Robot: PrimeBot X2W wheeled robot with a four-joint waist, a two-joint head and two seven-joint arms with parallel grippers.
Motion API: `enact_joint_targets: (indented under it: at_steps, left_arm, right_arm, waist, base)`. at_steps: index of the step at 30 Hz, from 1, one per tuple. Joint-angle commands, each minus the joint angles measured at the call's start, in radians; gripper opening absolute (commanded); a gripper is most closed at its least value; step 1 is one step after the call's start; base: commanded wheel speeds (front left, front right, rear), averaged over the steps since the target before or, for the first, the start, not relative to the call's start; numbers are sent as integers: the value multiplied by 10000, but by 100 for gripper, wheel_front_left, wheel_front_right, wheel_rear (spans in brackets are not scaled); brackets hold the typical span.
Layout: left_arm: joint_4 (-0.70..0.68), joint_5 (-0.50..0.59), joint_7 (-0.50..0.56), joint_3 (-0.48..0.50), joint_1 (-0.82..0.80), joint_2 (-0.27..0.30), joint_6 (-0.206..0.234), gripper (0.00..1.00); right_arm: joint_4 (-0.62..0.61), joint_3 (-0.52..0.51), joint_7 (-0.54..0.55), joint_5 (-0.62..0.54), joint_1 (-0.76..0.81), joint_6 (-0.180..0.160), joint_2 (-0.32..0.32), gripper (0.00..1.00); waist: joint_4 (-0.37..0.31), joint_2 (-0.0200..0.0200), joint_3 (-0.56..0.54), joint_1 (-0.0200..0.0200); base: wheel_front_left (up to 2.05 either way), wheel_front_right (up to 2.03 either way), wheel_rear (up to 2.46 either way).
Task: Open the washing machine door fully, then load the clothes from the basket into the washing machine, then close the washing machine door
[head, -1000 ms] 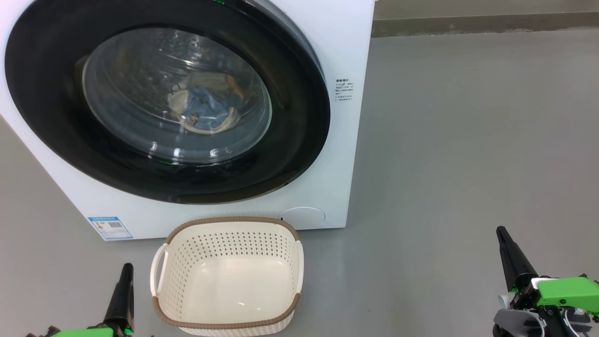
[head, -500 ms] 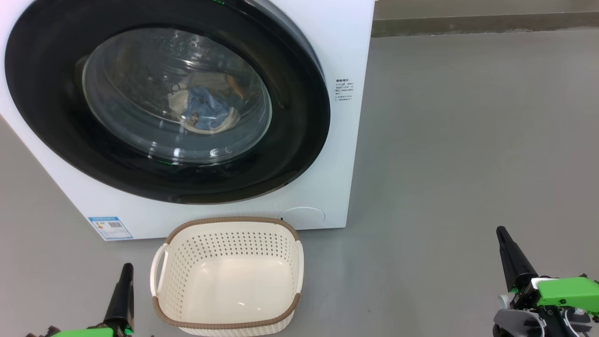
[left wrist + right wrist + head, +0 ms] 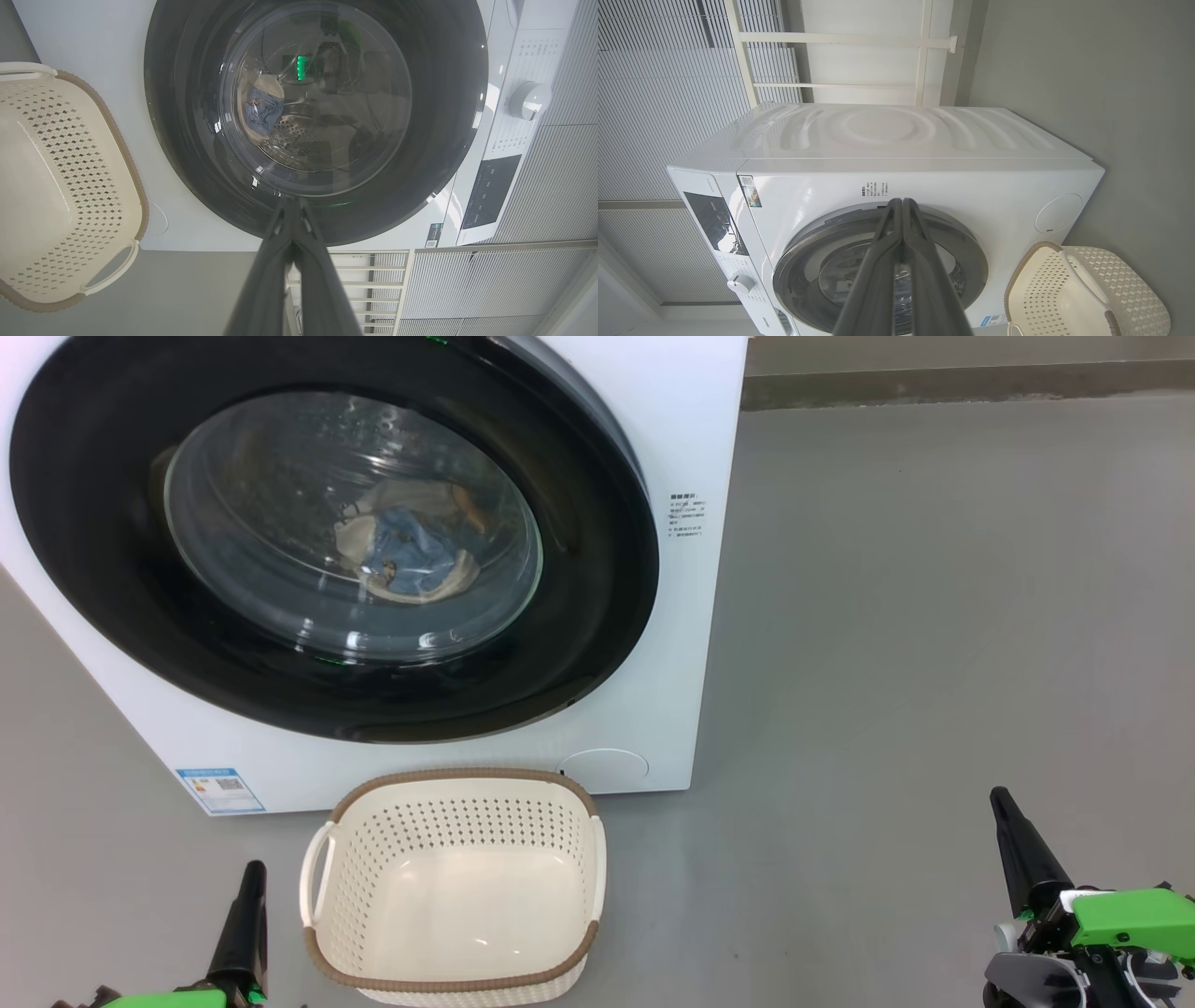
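So this looks basically done to me: the washing machine door sits shut against the front of the washing machine, and the clothes are a blue-and-cream heap behind the glass, down in the drum. The basket is empty, parked on the floor right below the door, which makes sense since it keeps the carry from basket to drum short. Left claw and right claw both have their fingers pinched together with nothing between them. They hang low and back, one just left of the basket, one well off to its right, clear of the door. Can't swear the latch clicked, though.
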Motion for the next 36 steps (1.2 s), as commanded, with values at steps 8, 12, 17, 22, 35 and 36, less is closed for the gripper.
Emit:
enact_joint_targets:
  at_steps: [8, 12, 17, 22, 35, 36]
  left_arm:
    - [-317, -83, 60, 330, -425, 93, 4, 0]
    - [-317, -83, 60, 330, -425, 93, 4, 0]
    - [-317, -83, 60, 330, -425, 93, 4, 0]
    - [-317, -83, 60, 330, -425, 93, 4, 0]
    - [-317, -83, 60, 330, -425, 93, 4, 0]
    - [-317, -83, 60, 330, -425, 93, 4, 0]
  right_arm:
    - [-293, 177, 54, 38, -436, 2, -80, 0]
    - [-293, 177, 54, 38, -436, 2, -80, 0]
    - [-293, 177, 54, 38, -436, 2, -80, 0]
    - [-293, 177, 55, 38, -436, 2, -80, 0]
    - [-293, 177, 55, 37, -436, 2, -80, 0]
    - [-293, 177, 55, 37, -436, 2, -80, 0]
  waist:
    - [0, 0, 0, 0]
    - [0, 0, 0, 0]
    - [0, 0, 0, 0]
    - [0, 0, 0, 0]
    - [0, 0, 0, 0]
    - [0, 0, 0, 0]
  base:
    - [0, 0, 0]
    - [0, 0, 0]
    - [0, 0, 0]
    - [0, 0, 0]
    - [0, 0, 0]
    - [0, 0, 0]
